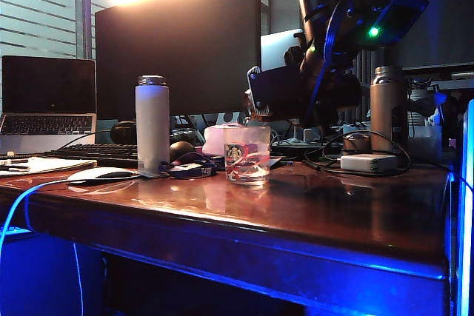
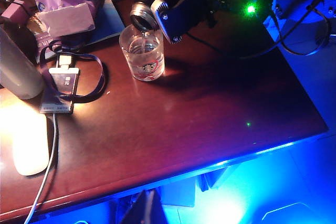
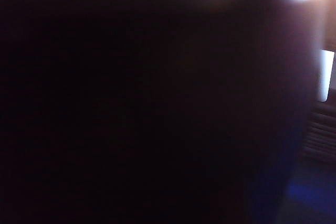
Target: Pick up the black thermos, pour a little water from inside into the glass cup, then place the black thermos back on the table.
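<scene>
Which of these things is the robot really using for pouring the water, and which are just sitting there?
Using:
right pincer, shut on the black thermos, tipped over the glass cup
the table

Just sitting there:
white flask
brownish flask
mouse
lanyard badge
keyboard
laptop
left pincer, shut and empty

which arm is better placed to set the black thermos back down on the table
Right. Its claw holds the tall black metal-rimmed thermos tilted over the short clear glass cup; the left claw is shut and empty.
</scene>
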You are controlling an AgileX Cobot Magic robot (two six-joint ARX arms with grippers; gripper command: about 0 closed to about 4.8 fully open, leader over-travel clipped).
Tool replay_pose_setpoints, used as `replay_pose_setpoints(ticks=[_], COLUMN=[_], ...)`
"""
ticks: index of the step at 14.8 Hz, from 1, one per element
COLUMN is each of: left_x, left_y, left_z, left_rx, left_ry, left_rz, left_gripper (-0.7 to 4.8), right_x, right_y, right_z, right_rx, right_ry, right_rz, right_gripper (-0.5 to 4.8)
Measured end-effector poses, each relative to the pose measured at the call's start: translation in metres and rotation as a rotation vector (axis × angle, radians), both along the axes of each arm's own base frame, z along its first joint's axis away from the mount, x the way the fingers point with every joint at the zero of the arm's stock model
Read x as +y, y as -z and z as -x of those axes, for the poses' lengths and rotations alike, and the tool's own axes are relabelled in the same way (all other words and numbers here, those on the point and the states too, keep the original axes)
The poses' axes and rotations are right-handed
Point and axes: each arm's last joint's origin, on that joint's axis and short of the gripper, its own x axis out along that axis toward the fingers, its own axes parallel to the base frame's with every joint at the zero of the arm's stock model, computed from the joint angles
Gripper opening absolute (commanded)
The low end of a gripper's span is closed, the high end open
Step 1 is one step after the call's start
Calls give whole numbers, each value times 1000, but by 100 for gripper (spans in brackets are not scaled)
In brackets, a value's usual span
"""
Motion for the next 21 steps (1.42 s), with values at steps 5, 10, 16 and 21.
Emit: replay_pose_setpoints(ticks=[5,10,16,21], left_x=[0,0,0,0], left_y=[0,0,0,0], left_z=[0,0,0,0], left_rx=[0,0,0,0], left_ry=[0,0,0,0], left_rz=[0,0,0,0], left_gripper=[-3,-3,-3,-3], right_x=[0,0,0,0], right_y=[0,5,7,7], right_z=[0,1,2,2], right_rx=[7,76,107,104], right_ry=[31,72,145,136], right_rz=[-146,-345,-651,-608], right_gripper=[-1,-1,-1,-1])
